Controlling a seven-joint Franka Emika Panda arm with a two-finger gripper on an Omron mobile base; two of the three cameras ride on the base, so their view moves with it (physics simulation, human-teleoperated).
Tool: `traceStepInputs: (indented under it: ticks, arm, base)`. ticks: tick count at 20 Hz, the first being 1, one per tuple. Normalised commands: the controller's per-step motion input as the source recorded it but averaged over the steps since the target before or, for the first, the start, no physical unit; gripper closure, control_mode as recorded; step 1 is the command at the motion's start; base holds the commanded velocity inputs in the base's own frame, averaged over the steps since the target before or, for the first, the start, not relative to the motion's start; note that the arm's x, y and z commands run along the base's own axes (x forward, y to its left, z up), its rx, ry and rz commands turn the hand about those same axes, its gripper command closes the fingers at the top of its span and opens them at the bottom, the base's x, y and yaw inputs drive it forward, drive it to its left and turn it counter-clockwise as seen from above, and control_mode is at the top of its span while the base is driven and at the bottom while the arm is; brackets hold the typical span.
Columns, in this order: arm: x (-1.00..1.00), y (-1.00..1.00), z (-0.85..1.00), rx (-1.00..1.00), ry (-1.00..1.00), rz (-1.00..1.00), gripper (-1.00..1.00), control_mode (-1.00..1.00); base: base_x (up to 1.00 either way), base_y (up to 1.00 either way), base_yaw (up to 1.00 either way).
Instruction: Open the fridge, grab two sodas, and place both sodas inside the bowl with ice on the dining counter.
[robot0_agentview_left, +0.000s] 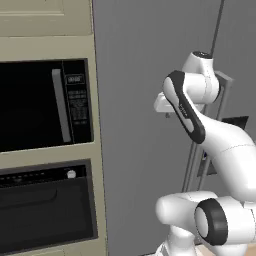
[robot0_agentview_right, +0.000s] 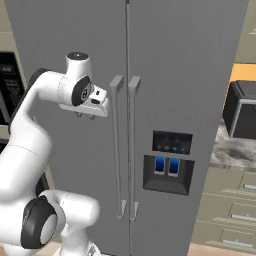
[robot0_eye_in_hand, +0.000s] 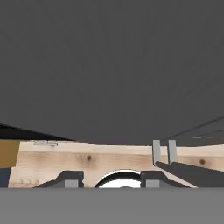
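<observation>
- We see the fridge (robot0_agentview_right: 165, 75) straight ahead of the arm: tall, grey, both doors shut, its two long bar handles (robot0_agentview_right: 125, 145) side by side at the middle seam.
- On its right door sits a dark dispenser panel (robot0_agentview_right: 170, 162) with two blue lit patches; any writing there is too small for us to read.
- The end effector (robot0_agentview_right: 85, 116) hangs beside the left door, just left of the handles, pointing down; its fingers are spread apart and hold nothing.
- In the hand view we look down the door face to a pale wood floor (robot0_eye_in_hand: 87, 159).
- Left of the fridge stands a beige cabinet (robot0_agentview_left: 50, 47) with a black microwave (robot0_agentview_left: 45, 105) over an oven (robot0_agentview_left: 47, 207); keypad labels unreadable.
- On the right, a mottled countertop (robot0_agentview_right: 232, 150) carries a dark boxy appliance (robot0_agentview_right: 242, 110).
</observation>
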Motion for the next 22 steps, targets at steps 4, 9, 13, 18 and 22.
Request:
traceStepInputs:
  ticks: [4,9,13,18,22]
  arm:
    - [0.0,0.0,0.0,0.0,0.0,0.0,-1.0,1.0]
    - [0.0,0.0,0.0,0.0,0.0,0.0,-1.0,1.0]
    - [0.0,0.0,0.0,0.0,0.0,0.0,-1.0,1.0]
    - [0.0,0.0,0.0,0.0,0.0,0.0,-1.0,1.0]
    - [0.0,0.0,0.0,0.0,0.0,0.0,-1.0,1.0]
  base:
    - [-0.41,-0.02,-0.03]
    - [-0.86,-0.35,-0.08]
    - [-0.58,-0.69,-0.01]
    - [-0.32,-0.55,0.0]
    - [0.1,-0.04,-0.01]
